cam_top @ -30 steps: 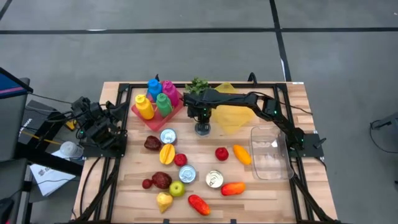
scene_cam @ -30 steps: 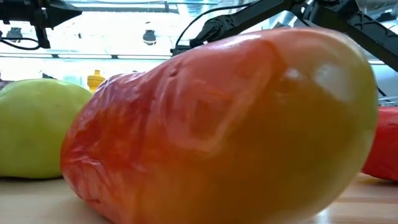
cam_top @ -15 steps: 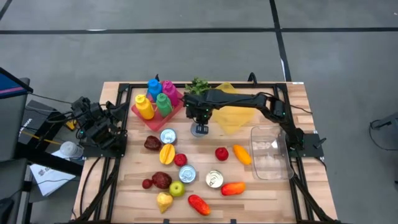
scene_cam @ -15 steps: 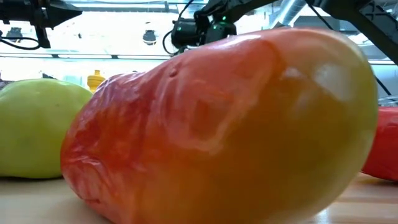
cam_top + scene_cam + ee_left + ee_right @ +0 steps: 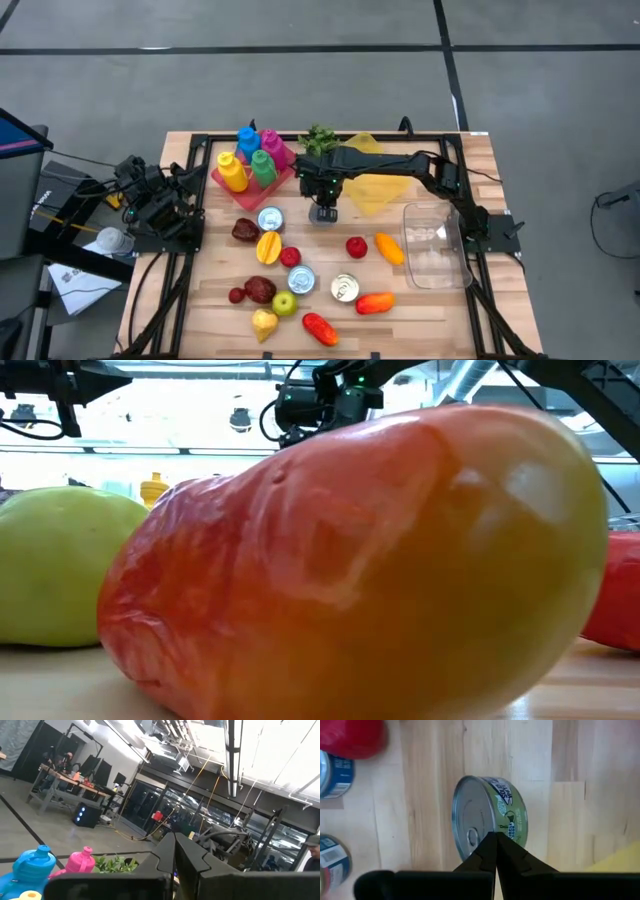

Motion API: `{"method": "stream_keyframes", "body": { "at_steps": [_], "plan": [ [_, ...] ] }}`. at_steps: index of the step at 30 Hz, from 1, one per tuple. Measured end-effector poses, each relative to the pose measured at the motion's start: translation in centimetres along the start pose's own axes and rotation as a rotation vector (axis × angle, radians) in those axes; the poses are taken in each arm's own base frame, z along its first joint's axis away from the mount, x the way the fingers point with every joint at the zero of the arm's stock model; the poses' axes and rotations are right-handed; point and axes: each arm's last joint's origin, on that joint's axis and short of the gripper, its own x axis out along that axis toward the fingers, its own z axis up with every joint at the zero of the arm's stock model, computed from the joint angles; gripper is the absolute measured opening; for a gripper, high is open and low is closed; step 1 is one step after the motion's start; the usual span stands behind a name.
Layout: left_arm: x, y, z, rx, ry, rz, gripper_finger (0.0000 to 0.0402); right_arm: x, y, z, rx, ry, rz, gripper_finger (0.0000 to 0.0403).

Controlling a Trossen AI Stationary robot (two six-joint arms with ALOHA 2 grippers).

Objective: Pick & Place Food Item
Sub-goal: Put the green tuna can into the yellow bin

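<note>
— Looking across the whole worktop, what do you make of it? Food is scattered everywhere: cans, peppers, an apple, a clear plastic bin on the right side, a yellow bag at the back.

— I reckon the right arm is the one at work. It reaches from the right edge far across to the middle, and its right pincer hangs over a green-labelled tin can that stands alone on bare wood, just beside the yellow bag. The left pincer is parked off the worktop's left edge, fingers pressed together, pointing out at the room.

— Is the right one gripping the can?

— No. From its own wrist camera the two fingers meet in a closed point with nothing between them, and the can lies beyond the tips, upright with the pull-tab lid showing. So it's shut and empty.

— Then what would doing this step well take?

— My guess: spread the fingers wide first, wider than the can, before dropping. Straddle it across the curved wall rather than the flat lid and base, since the can is standing upright. Centre over it, come straight down, then squeeze.

— And where does it go?

— Probably the clear bin, though I can't say for sure.
</note>
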Motion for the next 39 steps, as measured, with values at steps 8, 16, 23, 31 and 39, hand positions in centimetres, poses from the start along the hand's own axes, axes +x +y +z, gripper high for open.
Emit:
{"method": "stream_keyframes", "body": {
  "at_steps": [8, 16, 23, 31, 39],
  "plan": [
    [0.0, 0.0, 0.0, 0.000, 0.000, 0.000, 0.0000, -2.4, -1.0, -0.6, 0.026, -0.037, 0.018, 0.0000],
    [0.0, 0.0, 0.0, 0.001, 0.000, 0.000, 0.0000, -2.7, -2.4, -0.7, 0.153, -0.058, 0.000, 0.0016],
    [0.0, 0.0, 0.0, 0.000, 0.000, 0.000, 0.0000, 0.1, -3.8, -0.3, 0.292, -0.039, -0.017, 0.0116],
    [0.0, 0.0, 0.0, 0.001, 0.000, 0.000, 0.0000, 1.0, -4.7, -0.5, 0.294, -0.041, -0.076, 0.0174],
    [0.0, 0.0, 0.0, 0.000, 0.000, 0.000, 0.0000, 4.3, -4.9, -2.4, 0.289, 0.046, -0.074, 0.0177]
  ]
}}
